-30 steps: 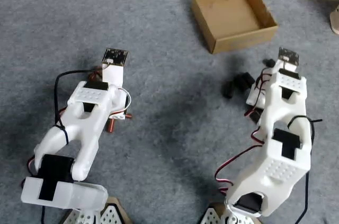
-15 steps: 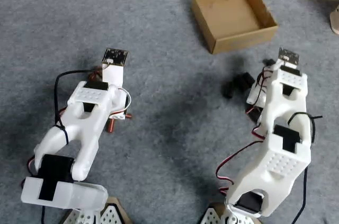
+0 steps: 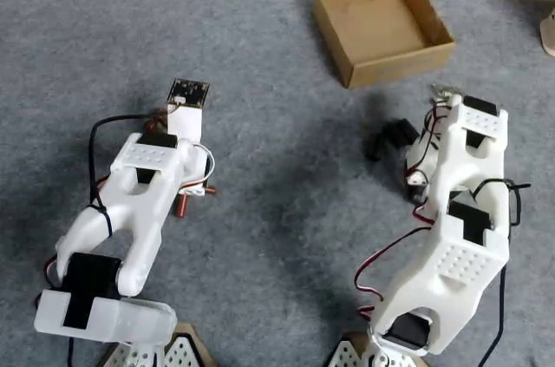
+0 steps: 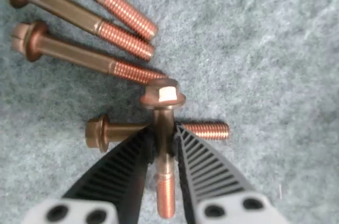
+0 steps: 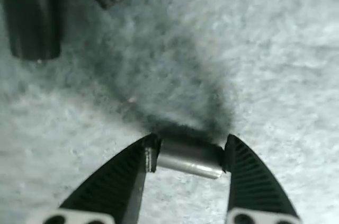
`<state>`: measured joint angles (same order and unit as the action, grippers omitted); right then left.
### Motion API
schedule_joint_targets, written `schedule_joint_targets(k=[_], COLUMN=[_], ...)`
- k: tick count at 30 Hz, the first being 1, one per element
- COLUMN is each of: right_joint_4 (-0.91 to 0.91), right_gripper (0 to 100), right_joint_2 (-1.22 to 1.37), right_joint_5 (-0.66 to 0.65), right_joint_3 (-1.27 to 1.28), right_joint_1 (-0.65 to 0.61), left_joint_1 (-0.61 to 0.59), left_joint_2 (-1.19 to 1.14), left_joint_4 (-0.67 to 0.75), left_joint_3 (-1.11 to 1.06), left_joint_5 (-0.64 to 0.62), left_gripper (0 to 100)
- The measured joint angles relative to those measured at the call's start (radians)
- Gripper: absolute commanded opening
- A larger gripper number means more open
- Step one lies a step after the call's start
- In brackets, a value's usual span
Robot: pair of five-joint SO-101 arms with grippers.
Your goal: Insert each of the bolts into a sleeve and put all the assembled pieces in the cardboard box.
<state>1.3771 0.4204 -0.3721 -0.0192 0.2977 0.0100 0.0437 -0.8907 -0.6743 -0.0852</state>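
The left pincer [image 4: 163,133] is clenched on a copper bolt [image 4: 163,96], with loose bolts [image 4: 79,54] lying near it on the grey counter [image 4: 265,49]. The right pincer [image 5: 189,149] is part open around a sleeve [image 5: 188,160].

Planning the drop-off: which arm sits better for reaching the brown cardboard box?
Probably right: the right gripper, part open around the grey cylindrical sleeve, is nearer the brown cardboard box; the left gripper holds a copper bolt farther off.
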Motion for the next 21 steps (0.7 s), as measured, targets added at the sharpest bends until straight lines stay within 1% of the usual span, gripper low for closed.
schedule_joint_targets(k=[5, 14, 15, 17, 19, 21], right_joint_4=[0.0, 0.0, 0.0, 0.0, 0.0, -0.003], right_gripper=[17.7, 17.3, 16.9, 14.2, 11.5, 10.9], right_joint_2=[0.0, -0.002, -0.002, -0.002, -0.002, -0.002], right_joint_5=[-0.095, -0.11, -0.095, -0.023, 0.077, 0.186], right_joint_3=[0.0, 0.021, 0.021, 0.021, 0.021, 0.021], right_joint_1=[0.005, 0.005, 0.005, 0.005, 0.006, 0.009], left_joint_1=[0.0, 0.0, 0.0, 0.0, 0.0, 0.0], left_joint_2=[0.0, 0.0, 0.0, 0.0, 0.0, 0.0], left_joint_4=[0.0, 0.0, 0.0, 0.0, 0.0, 0.0], left_joint_3=[0.0, 0.0, 0.0, 0.0, 0.0, 0.0], left_joint_5=[0.0, 0.0, 0.0, 0.0, 0.0, 0.0], left_gripper=[1, 1, 1, 1, 1, 1])
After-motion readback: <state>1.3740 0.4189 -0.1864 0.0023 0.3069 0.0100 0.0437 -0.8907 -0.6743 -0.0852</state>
